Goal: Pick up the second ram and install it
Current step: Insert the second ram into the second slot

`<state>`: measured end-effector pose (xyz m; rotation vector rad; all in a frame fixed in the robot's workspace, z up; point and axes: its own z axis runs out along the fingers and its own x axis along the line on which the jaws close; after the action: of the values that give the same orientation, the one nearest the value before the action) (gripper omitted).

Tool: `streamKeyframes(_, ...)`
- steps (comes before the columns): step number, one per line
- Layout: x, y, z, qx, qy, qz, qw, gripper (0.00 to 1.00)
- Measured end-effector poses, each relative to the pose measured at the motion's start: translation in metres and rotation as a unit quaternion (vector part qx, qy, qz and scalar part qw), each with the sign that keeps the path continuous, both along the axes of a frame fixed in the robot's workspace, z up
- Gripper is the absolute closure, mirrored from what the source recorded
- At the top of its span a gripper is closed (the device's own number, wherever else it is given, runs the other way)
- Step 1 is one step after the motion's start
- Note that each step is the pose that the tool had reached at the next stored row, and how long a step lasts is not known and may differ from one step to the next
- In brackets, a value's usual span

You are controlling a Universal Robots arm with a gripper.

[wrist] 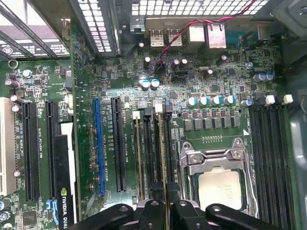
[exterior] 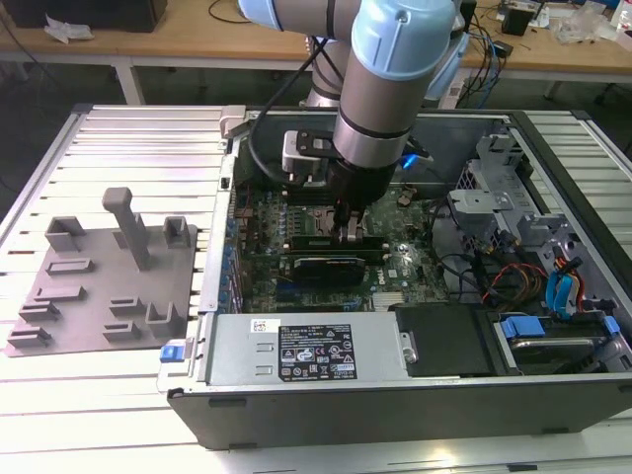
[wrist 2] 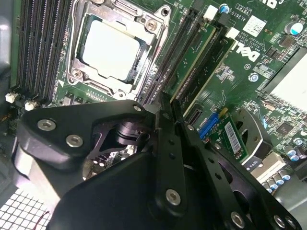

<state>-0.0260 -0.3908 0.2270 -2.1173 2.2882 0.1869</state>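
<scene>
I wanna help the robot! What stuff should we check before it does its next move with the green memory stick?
1. Gripper over the slots beside the processor socket: ok.
2. The second ram pinched between the fingers: ok, its thin edge runs in between them.
3. Stick lined up along its slot: ok in the first wrist view.
4. Stick pushed fully down: cannot tell.
5. Pale end clip snapped shut: cannot tell.
6. Neighbouring stick out of the fingers' way: ok, it sits apart in its own slot.
</scene>
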Motion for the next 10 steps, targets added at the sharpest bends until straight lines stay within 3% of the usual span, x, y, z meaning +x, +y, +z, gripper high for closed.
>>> streamKeyframes(10,0.0,0.0007,-0.004,0.0,0.0,0.0,1.0,0.89)
